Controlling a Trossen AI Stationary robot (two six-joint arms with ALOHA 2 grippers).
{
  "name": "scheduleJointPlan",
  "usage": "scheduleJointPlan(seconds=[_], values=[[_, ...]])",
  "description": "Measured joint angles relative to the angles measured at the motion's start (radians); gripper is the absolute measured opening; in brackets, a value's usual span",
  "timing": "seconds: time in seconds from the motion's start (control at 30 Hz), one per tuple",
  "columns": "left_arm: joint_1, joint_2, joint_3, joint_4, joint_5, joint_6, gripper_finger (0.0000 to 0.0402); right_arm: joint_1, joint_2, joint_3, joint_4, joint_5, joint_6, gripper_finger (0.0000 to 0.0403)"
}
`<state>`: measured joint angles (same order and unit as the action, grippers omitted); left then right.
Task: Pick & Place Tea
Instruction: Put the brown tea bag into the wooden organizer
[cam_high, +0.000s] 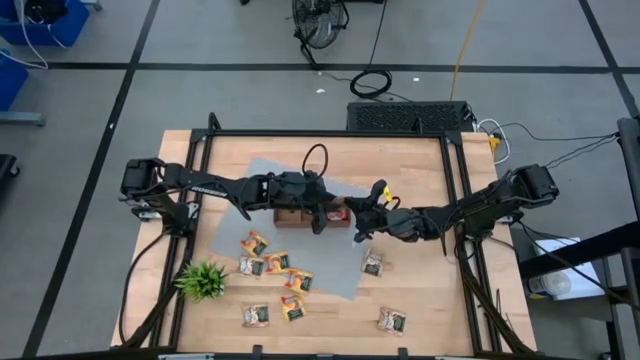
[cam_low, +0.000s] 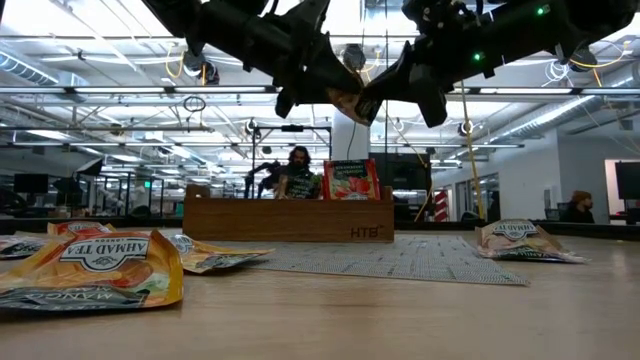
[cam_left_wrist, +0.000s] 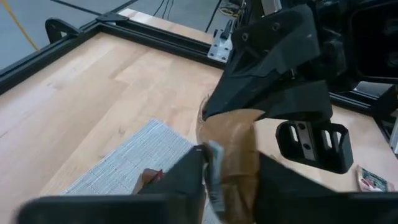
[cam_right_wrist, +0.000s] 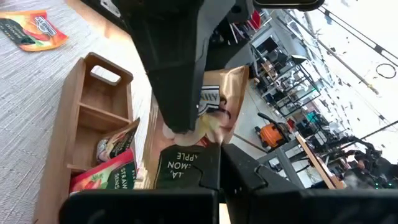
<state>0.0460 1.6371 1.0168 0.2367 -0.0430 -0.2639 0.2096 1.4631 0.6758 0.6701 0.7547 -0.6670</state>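
Both grippers meet in the air above the wooden tray (cam_high: 300, 215); one tea sachet (cam_right_wrist: 217, 99) looks pinched between them, right gripper (cam_high: 362, 210) with jaws clamped on it, left gripper with jaws still closing around it. It's light, thin, crinkly foil, probably slippery; grab an edge. More sachets (cam_high: 272, 263) lie on the worktop (cam_high: 420, 300).

My two dark arms

Matte black, angular housings run along both of my arms (cam_high: 215, 185); black cables loop from them, small green lights glow on one, and my jaws are blocky, dark plastic.
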Motion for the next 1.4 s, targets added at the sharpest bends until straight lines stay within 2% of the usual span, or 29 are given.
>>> scheduleJointPlan(seconds=[0.07, 0.13, 0.33, 0.57, 0.7, 0.83, 0.97, 1.03, 1.07, 1.2, 1.3, 1.4], values=[[0.0, 0.0, 0.0, -0.001, 0.007, 0.019, 0.0039, 0.0, 0.0, 0.0, 0.0, 0.0, 0.0, 0.0], [0.001, 0.0, 0.0, -0.004, 0.015, 0.042, 0.0017, 0.002, 0.0, 0.0, -0.001, 0.001, 0.0, 0.0], [0.0, -0.001, 0.001, -0.063, 0.007, 0.106, 0.0015, 0.027, 0.0, 0.0, -0.007, 0.014, 0.0, 0.0], [-0.03, 0.0, 0.0, -0.071, -0.078, 0.205, 0.0015, 0.07, -0.001, 0.0, 0.008, 0.219, 0.016, 0.0001], [-0.065, 0.0, 0.0, 0.003, -0.123, 0.291, 0.0015, 0.074, -0.001, 0.0, 0.007, 0.271, 0.056, 0.0011], [-0.091, 0.0, -0.061, 0.202, -0.144, 0.365, 0.0015, 0.072, -0.03, 0.001, 0.009, 0.27, 0.071, 0.003], [-0.086, 0.0, -0.238, 0.593, -0.155, 0.404, 0.0015, 0.057, -0.097, 0.001, -0.025, 0.251, 0.116, 0.0045], [-0.079, 0.0, -0.33, 0.817, -0.14, 0.413, 0.0015, 0.04, -0.141, 0.001, -0.064, 0.169, 0.145, 0.0053], [-0.077, 0.005, -0.368, 0.919, -0.121, 0.412, 0.0015, 0.027, -0.164, 0.004, -0.105, 0.096, 0.166, 0.0058], [-0.081, 0.012, -0.476, 1.216, -0.03, 0.42, 0.0015, -0.065, -0.216, 0.084, -0.333, -0.278, 0.345, 0.009], [-0.081, 0.011, -0.49, 1.245, -0.01, 0.419, 0.0015, -0.137, -0.209, 0.174, -0.426, -0.524, 0.437, 0.013], [-0.08, 0.013, -0.484, 1.212, -0.005, 0.418, 0.0015, -0.181, -0.179, 0.236, -0.432, -0.632, 0.447, 0.0172]])
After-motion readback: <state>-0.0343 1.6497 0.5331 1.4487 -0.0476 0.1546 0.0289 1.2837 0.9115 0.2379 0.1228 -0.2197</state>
